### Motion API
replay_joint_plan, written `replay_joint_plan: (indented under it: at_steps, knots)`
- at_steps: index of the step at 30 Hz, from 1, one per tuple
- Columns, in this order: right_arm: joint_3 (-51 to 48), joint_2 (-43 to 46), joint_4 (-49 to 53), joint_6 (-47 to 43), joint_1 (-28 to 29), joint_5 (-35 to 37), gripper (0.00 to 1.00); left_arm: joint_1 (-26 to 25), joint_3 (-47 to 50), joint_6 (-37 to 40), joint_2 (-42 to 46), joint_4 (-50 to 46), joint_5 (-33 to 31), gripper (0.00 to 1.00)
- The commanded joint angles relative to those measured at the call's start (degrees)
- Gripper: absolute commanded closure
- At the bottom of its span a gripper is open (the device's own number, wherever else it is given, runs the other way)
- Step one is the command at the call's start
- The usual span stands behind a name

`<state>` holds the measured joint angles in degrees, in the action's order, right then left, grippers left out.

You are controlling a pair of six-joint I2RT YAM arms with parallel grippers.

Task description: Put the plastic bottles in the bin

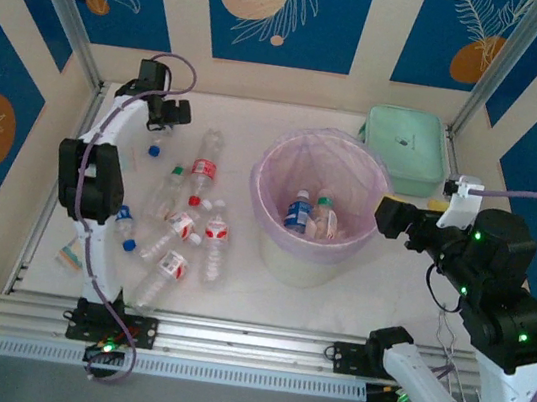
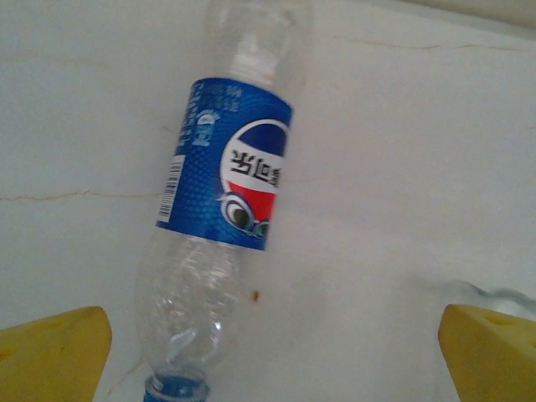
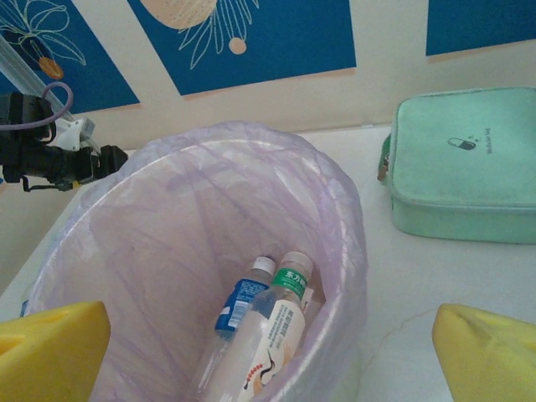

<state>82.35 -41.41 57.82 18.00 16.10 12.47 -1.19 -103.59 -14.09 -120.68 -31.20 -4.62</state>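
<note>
Left gripper [image 2: 272, 343], jaws wide open & empty, hangs over a blue-label bottle [image 2: 230, 167] lying on the table [image 2: 402, 167]. Right gripper [image 3: 272, 352], open too, hovers by the bin [image 3: 167, 234]; two bottles [image 3: 251, 327] lie inside, others scattered on its left.

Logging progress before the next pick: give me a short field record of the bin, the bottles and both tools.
bin: bagged, upright
in bin: blue-label bottle, green-cap bottle, maybe more
loose: several bottles lying left of bin
left tool: open, empty, above Pepsi bottle
right tool: open, empty, at bin's right rim
case: behind bin, to its right
</note>
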Motion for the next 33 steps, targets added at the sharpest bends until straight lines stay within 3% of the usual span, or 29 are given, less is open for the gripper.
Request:
replay_joint_plan:
  at_steps: [1,6,18,25,33]
  knots:
    - [1.75,-0.35,1.94,0.14,-0.28,1.79,0.01,0.49,-2.06,-1.27,-2.98,-2.28,-0.69,0.01]
    - [1.23,-0.32,1.94,1.29,-0.34,1.27,0.01,0.64,-0.84,-2.42,-5.14,-1.6,-1.2,0.03]
    - [-1.81,0.16,3.5,5.73,-0.3,-2.01,0.01,1.45,3.72,-3.27,-5.87,1.91,1.05,0.38]
    - [0.03,-1.98,3.73,2.84,-0.46,-3.46,0.01,1.54,9.67,-3.56,2.12,5.34,1.14,0.52]
    - [1.04,-6.09,-3.59,6.82,-0.45,-18.52,0.0,1.48,23.7,-4.97,16.09,14.29,4.92,0.55]
